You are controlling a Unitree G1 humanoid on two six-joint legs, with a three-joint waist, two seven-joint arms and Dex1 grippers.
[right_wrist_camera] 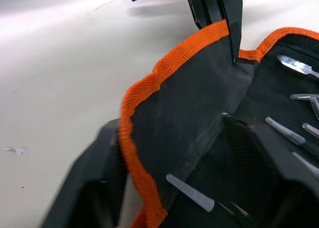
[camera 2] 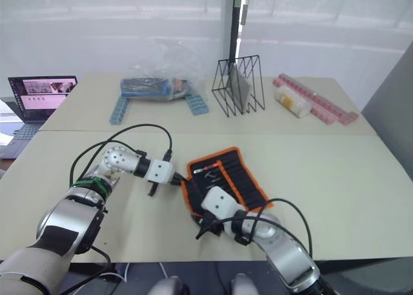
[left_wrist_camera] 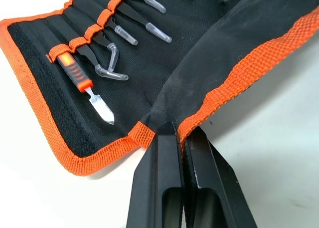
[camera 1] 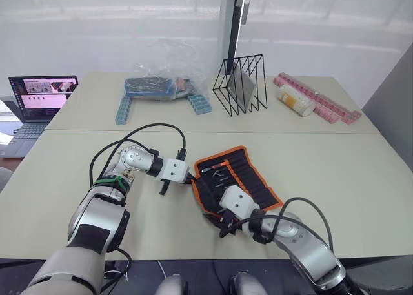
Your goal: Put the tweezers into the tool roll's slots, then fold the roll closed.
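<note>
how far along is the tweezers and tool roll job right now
Loading looks done: the tweezers sit in the slots of the tool roll, beside an orange-handled tool. Folding is in hand: the left pincer is shut on the roll's orange-trimmed flap at one corner, and the right pincer is closing on the same flap, lifted off the table. Left: bring the flap over and close the roll, which lies mostly open.

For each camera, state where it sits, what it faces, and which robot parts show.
Left eye view: head camera, looking down at the tool roll on the table; both arms and hands show.
Right eye view: same head camera, same scene.
Left wrist view: looks along the left hand, pinching the roll's orange edge near the tweezers.
Right wrist view: looks along the right hand, closing on the folded flap.
Shared: both wrist views show the flap.
</note>
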